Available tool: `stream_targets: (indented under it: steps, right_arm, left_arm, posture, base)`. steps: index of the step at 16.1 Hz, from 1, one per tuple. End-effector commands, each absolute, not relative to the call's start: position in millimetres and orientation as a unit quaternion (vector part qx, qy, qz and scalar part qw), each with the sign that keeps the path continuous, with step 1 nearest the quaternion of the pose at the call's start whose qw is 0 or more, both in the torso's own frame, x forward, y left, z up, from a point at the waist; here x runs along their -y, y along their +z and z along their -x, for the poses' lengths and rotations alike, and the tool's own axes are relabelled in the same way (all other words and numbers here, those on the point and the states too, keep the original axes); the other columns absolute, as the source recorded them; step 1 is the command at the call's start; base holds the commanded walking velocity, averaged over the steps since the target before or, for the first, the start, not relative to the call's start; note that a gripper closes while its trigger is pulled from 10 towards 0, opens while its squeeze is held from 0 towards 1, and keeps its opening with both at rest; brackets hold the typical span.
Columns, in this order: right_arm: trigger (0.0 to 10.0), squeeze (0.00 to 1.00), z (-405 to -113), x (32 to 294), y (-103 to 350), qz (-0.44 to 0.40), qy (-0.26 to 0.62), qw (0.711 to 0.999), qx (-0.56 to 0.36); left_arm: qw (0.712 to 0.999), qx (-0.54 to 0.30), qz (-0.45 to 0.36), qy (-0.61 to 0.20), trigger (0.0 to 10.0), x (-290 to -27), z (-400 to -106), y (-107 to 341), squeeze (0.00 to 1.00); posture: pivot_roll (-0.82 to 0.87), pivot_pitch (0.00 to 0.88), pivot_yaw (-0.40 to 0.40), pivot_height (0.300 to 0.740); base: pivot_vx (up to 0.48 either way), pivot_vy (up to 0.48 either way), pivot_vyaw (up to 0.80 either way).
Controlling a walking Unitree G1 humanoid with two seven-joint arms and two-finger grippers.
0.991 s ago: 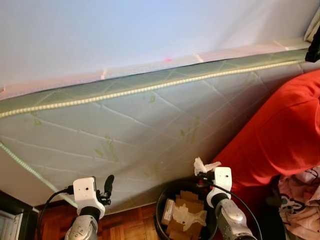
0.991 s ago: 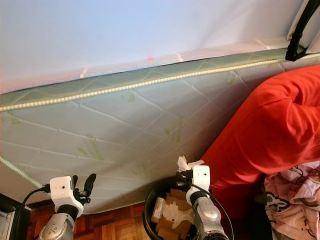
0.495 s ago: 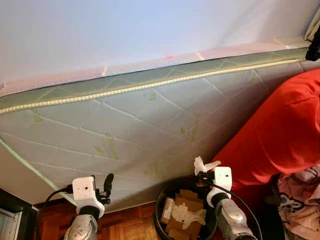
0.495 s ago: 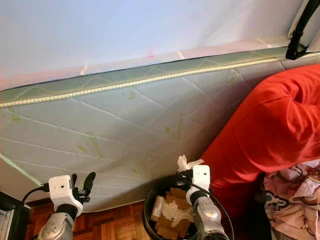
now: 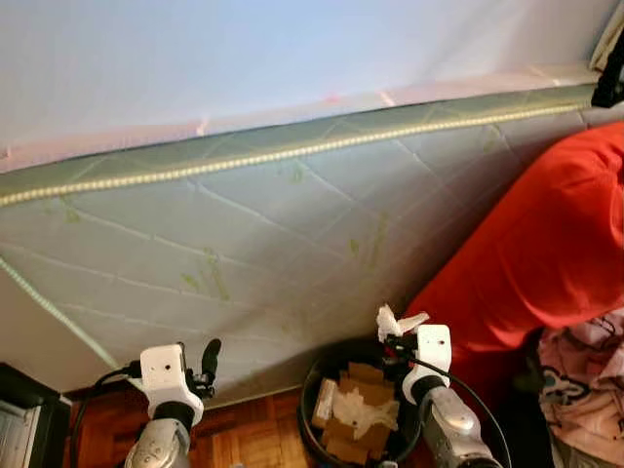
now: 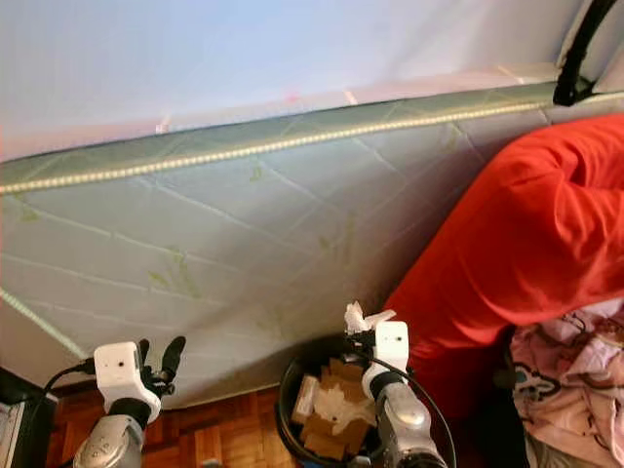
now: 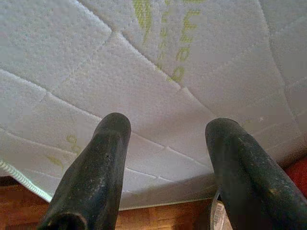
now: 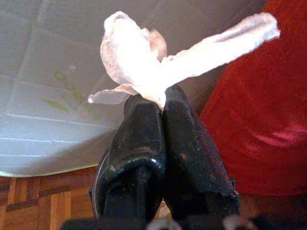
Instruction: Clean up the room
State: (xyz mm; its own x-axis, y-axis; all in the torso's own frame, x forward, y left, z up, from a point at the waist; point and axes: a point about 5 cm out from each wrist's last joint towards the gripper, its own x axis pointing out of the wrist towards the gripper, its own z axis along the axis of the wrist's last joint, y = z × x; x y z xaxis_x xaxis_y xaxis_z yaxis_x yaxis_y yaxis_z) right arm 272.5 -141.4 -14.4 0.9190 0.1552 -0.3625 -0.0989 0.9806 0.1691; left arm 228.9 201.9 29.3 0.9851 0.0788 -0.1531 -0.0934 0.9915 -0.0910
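Crumpled tissue (image 8: 158,67) sits clamped between the right gripper's (image 5: 394,340) jaws, held above the black bin (image 5: 314,378) of cardboard scraps beside the mattress (image 5: 273,244) and red bedding (image 5: 546,253). Left gripper (image 7: 165,139) hovers by the mattress side, jaws apart and holding nothing.

**Cut off and covered**

The right hand (image 8: 160,108) covers the lower part of the tissue (image 8: 158,62) pinched between its fingers. The right arm hides part of the bin's right side. The red cloth (image 5: 546,253) and the patterned fabric (image 5: 585,390) run off the right edge. The mattress (image 5: 244,244) is cropped on the left. The dark object (image 5: 24,409) in the lower left corner cannot be identified.
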Motion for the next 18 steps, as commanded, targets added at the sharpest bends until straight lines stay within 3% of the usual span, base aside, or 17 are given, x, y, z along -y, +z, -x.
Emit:
stream_targets:
  steps: [1,3,12,18]
  right_arm:
    - [10.0,0.0,-271.8,141.1,-16.0,-0.067,0.068,0.975,-0.199]
    - [10.0,0.0,-271.4,140.6,-17.1,-0.065,0.07,0.974,-0.206]
    - [10.0,0.0,-274.9,137.5,-11.4,-0.073,0.074,0.978,-0.182]
    - [10.0,0.0,-270.3,137.4,-18.6,-0.07,0.09,0.97,-0.215]
  left_arm:
    - [0.995,-0.08,0.049,0.043,10.0,-201.5,-226.9,28.9,0.0]
    - [0.995,-0.08,0.049,0.043,10.0,-201.7,-226.8,28.8,0.0]
    - [0.994,-0.082,0.05,0.042,10.0,-200.9,-227.8,28.0,0.0]
    - [0.994,-0.081,0.053,0.043,10.0,-200.1,-226.3,29.4,0.0]
  posture:
    - [0.04,0.125,-0.002,0.676]
    - [0.04,0.126,-0.001,0.656]
    - [0.03,0.115,-0.002,0.656]
    - [0.04,0.126,-0.001,0.656]
  base:
    - [0.0,0.0,0.0]
    - [0.0,0.0,0.0]
    - [0.0,0.0,0.0]
    - [0.0,0.0,0.0]
